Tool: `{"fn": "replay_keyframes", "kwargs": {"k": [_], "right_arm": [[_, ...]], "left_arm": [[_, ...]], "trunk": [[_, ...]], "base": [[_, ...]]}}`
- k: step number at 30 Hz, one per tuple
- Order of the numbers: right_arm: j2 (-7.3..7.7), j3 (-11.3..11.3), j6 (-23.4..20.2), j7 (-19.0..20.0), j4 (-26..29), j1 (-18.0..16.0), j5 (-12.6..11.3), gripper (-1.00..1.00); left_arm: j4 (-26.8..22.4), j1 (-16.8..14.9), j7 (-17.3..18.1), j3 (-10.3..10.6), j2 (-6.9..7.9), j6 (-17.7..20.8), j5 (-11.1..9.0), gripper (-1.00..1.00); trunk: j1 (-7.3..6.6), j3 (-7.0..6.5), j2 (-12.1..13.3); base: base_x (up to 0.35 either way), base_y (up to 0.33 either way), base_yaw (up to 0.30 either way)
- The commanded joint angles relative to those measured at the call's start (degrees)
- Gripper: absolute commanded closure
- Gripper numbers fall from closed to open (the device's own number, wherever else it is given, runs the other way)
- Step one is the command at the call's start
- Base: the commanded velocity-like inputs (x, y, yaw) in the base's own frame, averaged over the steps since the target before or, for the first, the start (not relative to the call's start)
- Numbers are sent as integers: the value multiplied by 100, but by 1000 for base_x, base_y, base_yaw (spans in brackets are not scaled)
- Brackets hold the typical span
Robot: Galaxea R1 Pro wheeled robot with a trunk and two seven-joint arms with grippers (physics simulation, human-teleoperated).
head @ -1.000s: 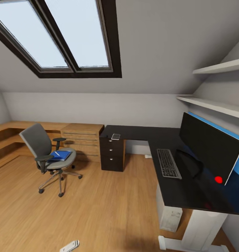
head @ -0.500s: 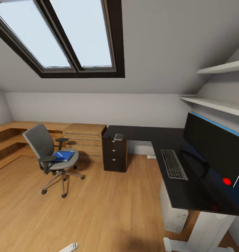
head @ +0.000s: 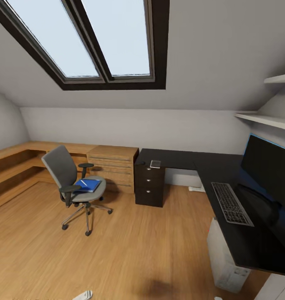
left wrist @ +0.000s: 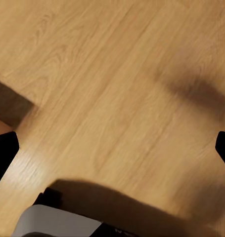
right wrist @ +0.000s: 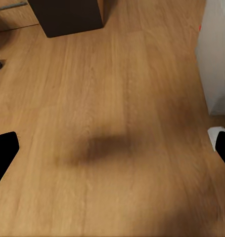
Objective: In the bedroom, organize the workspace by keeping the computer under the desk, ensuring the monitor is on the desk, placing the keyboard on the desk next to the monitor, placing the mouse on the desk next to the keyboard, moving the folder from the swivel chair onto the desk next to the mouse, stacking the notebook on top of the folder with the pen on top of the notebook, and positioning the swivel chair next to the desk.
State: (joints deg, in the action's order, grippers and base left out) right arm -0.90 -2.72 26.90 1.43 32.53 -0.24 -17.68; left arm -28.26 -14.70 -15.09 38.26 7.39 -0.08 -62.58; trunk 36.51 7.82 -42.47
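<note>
Both grippers hang over bare wood floor [head: 129, 250]: the left gripper [left wrist: 112, 148] has its 2 fingers [left wrist: 3, 153] spread wide apart with nothing between them, and the right gripper [right wrist: 112, 148] likewise stands with fingers [right wrist: 4, 148] wide apart and empty. Nearest, the tower [head: 225, 260] stands on the floor under the near end of the desk [head: 242, 246]. On the desk's top the keyboard [head: 231, 203] lies along the front edge, with the monitor [head: 269, 175] just behind it. Farther off, the chair [head: 73, 183] stands well apart from the desk, the folder [head: 87, 185] flat on its seat with a pen [head: 83, 183] on top. At the desk's far corner, above the 3-drawer unit [head: 149, 187], lies a small flat grey thing [head: 155, 163].
</note>
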Motion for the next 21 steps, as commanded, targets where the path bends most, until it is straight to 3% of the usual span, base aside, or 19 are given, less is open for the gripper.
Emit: {"fn": "replay_keyframes", "kwargs": {"k": [1, 5, 10, 21], "right_arm": [[2, -18, 23, 15, -1, -3, -60, -100], [2, -18, 25, 15, -1, -3, -60, -100], [9, -18, 26, 15, 0, -3, -60, -100], [5, -18, 26, 15, -1, -3, -60, -100]], "left_arm": [[-14, -6, -46, 47, 8, -1, -36, -100], [-13, -6, -46, 55, 8, -1, -35, -100], [-13, -6, -46, 51, 8, -196, -35, -100], [-13, -8, -46, 50, 8, -263, -35, -100]], "trunk": [[3, 17, -8], [3, 47, -8], [3, 91, -8], [3, 85, -8]], "base": [[58, 24, 145], [55, 9, 134], [312, 0, -4], [330, 0, -208]]}}
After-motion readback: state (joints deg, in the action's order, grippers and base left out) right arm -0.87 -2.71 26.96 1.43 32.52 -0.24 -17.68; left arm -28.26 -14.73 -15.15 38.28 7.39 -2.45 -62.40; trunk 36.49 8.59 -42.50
